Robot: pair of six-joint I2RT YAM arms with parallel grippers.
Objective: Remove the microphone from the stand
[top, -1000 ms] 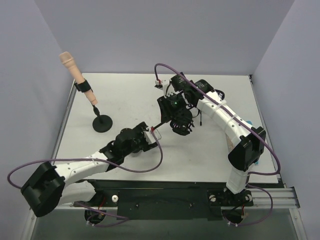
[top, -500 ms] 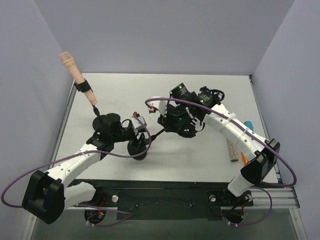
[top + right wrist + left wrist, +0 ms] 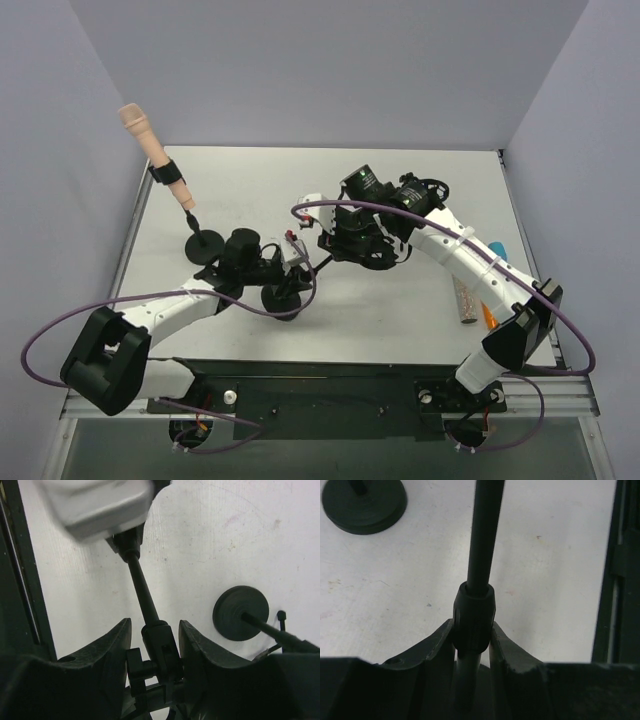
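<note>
One microphone (image 3: 140,130), beige, seated in black clip (image 3: 167,176) atop stand (image 3: 203,246) at far left corner of desk (image 3: 420,190); not yet out of clip. Long axis tilted: head up and away to far left, tail down toward round base of stand. Left pincer (image 3: 472,630): closed on collar of thin black rod (image 3: 482,540), low over desk, near base of stand on its right. Right pincer (image 3: 155,630): fingers astride other end of same rod, in contact with it, but firmness of grip impossible to judge. Microphone up and to far left of both pincers, well apart from right one, nearer left one. Judged: left arm better placed; approach to microphone body above clip, fingers across long axis, pull along tilt toward head. Rod likely to need release first.
</note>
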